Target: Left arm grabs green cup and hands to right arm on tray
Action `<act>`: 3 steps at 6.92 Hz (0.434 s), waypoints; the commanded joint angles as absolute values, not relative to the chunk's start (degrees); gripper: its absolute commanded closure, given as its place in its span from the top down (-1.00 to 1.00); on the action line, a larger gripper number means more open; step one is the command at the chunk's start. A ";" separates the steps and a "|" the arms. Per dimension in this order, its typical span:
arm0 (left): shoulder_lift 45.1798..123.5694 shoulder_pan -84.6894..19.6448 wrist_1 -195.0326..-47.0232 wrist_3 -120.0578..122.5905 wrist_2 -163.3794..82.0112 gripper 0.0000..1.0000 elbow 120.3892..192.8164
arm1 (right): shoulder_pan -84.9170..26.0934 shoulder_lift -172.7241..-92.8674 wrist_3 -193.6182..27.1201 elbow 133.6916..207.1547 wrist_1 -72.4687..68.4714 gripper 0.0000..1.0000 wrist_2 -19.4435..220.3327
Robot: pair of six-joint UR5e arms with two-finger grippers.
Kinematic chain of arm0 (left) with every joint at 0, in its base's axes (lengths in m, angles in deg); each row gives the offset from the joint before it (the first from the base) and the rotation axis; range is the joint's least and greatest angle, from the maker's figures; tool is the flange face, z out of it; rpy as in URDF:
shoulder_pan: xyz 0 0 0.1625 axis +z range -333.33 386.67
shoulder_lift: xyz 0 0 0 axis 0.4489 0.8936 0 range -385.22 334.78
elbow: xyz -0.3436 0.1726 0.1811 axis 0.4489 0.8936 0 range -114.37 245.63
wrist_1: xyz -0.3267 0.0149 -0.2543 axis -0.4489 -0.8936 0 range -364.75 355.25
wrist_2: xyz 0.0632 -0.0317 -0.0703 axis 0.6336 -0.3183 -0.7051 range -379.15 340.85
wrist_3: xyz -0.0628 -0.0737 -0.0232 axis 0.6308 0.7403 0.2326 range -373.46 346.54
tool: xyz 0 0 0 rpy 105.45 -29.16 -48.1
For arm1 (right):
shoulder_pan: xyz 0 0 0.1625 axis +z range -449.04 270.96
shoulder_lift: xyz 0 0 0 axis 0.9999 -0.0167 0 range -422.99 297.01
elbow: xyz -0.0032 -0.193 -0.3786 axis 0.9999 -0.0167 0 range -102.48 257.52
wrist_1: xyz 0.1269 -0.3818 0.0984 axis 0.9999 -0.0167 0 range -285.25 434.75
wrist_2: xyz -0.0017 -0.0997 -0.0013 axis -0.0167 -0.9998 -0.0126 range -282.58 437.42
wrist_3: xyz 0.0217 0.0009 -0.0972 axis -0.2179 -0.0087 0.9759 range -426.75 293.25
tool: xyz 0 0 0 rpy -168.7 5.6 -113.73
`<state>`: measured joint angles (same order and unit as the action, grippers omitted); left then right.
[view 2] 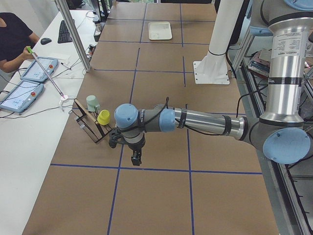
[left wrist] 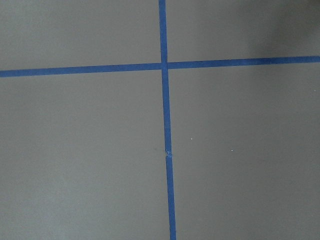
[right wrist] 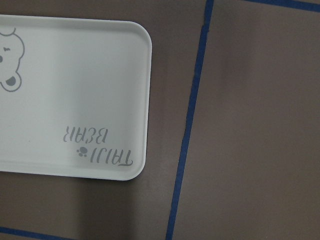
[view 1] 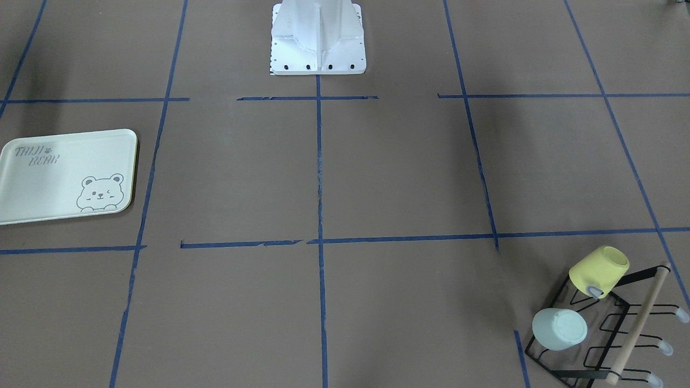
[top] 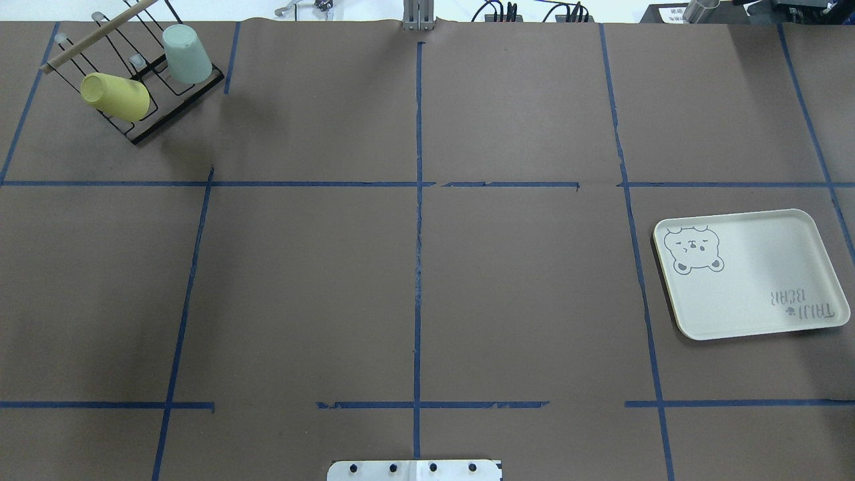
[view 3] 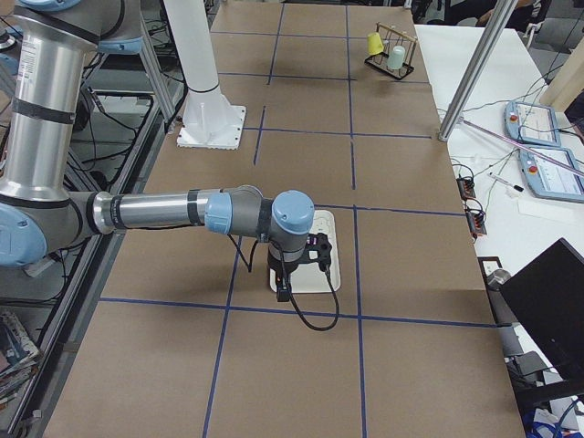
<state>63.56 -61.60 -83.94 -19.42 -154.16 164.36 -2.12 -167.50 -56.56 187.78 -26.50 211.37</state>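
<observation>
Whether the left gripper (view 2: 136, 157) is open or closed cannot be told. The green cup (top: 186, 53) is seen inverted on the wire rack (top: 177, 111), beside the yellow cup (top: 115, 97). It is judged light, rigid and smooth, best pinched across its tapered wall.

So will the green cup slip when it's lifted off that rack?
Probably light: the green cup looks like small, thin plastic. Its smooth, tapered sides could slip in a loose grip. It sits upside down on the wire rack, so it likely must come straight off its prong, or the rack may tip.
</observation>
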 commanded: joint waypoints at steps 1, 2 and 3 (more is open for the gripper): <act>63.28 -61.57 -83.68 -20.50 -154.41 1.00 164.69 | -2.12 -167.49 -56.46 187.91 -26.50 1.00 211.37; 63.03 -61.66 -84.28 -20.67 -154.41 1.00 165.38 | -2.12 -167.49 -56.55 187.91 -26.50 1.00 211.45; 62.94 -61.31 -83.94 -20.15 -154.24 1.00 168.35 | -2.12 -167.58 -56.73 188.34 -26.50 1.00 211.46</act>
<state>63.08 -61.53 -84.06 -20.47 -154.33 165.81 -2.12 -167.50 -56.56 188.00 -26.50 211.42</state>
